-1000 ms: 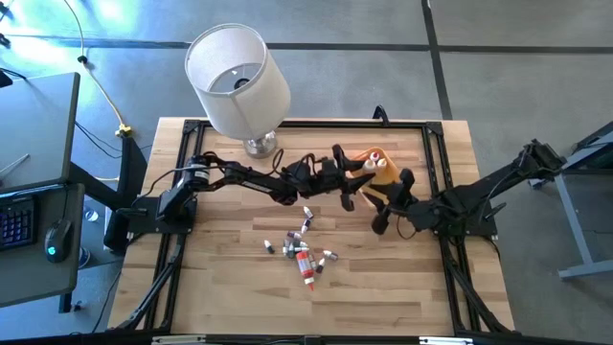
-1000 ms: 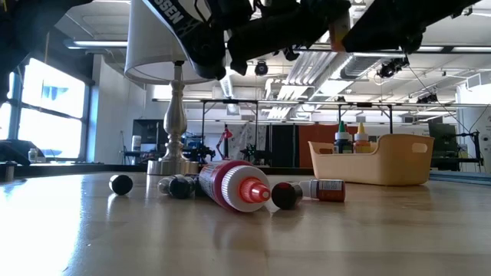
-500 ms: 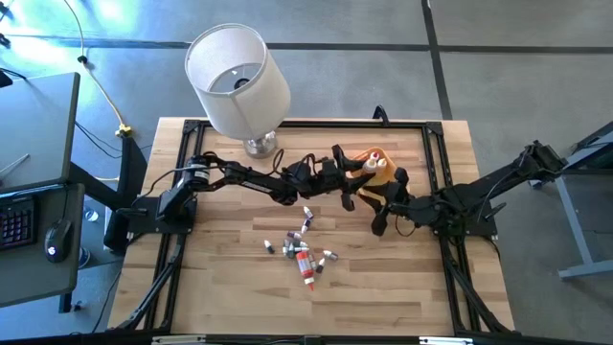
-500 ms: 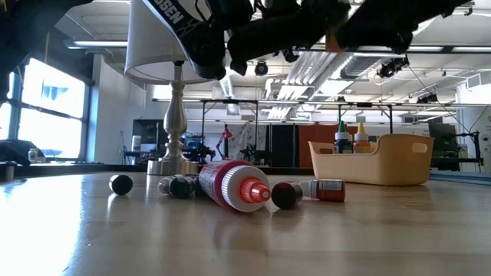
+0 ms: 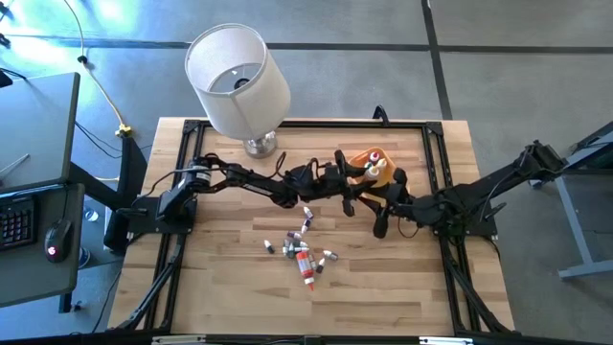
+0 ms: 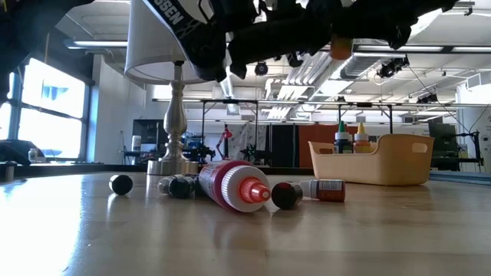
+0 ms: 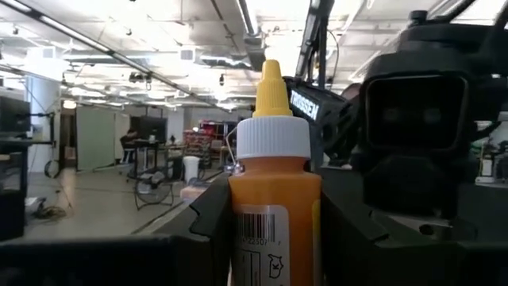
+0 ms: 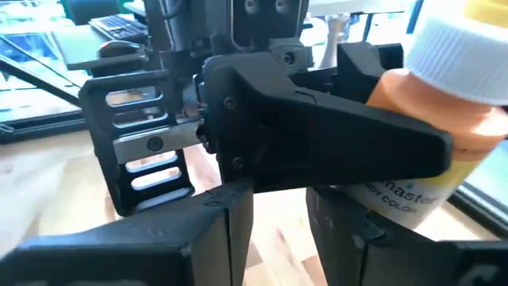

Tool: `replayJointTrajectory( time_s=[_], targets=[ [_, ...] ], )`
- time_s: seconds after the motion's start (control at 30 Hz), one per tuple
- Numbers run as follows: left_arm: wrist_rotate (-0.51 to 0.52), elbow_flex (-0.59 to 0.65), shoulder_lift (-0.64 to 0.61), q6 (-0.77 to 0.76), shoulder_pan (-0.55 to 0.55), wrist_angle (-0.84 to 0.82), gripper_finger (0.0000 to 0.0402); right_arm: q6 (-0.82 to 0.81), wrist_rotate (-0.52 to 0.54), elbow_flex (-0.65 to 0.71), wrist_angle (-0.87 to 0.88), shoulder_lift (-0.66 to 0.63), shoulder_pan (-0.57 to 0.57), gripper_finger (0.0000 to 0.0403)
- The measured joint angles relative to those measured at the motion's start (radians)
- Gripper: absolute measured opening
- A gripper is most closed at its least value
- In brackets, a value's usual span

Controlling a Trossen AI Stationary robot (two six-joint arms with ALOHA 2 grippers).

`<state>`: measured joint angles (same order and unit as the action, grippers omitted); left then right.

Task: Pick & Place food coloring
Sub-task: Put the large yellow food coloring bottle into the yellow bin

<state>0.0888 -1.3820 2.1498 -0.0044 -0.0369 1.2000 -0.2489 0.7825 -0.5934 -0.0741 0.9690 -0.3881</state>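
Observation:
My left gripper (image 5: 352, 180) reaches across the table to just beside the orange bowl (image 5: 375, 159) and is shut on an orange food coloring bottle (image 7: 275, 199) with a white collar and a yellow pointed cap. The low view shows this bottle (image 6: 341, 47) high above the table. My right gripper (image 5: 383, 213) hovers close by on the near right, open by a narrow gap (image 8: 279, 230) and empty, facing the left gripper (image 8: 317, 135). Several other small bottles (image 5: 302, 244) lie on their sides in a heap mid-table (image 6: 238, 188). More bottles stand in the bowl (image 6: 381, 157). My left gripper pinches the bottle's orange body (image 7: 274, 238), below the white collar, between its two fingers (image 7: 208, 226). The fingers come roughly level from the table's left and lie across the bottle. The bottle is lifted clear of the table, with its cap end (image 8: 468, 48) free.
A table lamp with a white shade (image 5: 238, 72) stands at the far left of the table (image 6: 173, 92). A black frame runs around the wooden table top (image 5: 220, 297). Bare wood shows on the near side of the heap.
My left gripper, still shut on the orange bottle, has hardly moved. In the low view the bottle now shows lower beneath the arms than before. The heap of bottles has stayed where it was.

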Motion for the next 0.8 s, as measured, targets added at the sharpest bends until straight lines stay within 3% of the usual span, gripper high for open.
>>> replayJointTrajectory(
  time_s=[0.3,0.5,0.8],
  targets=[
    [0.005,0.0,0.0,0.0,-0.001,0.002,0.0129,-0.02,0.054,0.0,0.076,0.0,-0.019,0.0112],
    [-0.013,-0.001,0.0,0.0,-0.002,0.01,0.0129,-0.014,0.148,0.0,0.097,0.0,-0.028,0.0112],
    [-0.03,-0.001,0.0,0.001,-0.002,0.01,0.0129,-0.018,0.172,0.0,0.166,-0.019,-0.062,0.0112]
  ],
)
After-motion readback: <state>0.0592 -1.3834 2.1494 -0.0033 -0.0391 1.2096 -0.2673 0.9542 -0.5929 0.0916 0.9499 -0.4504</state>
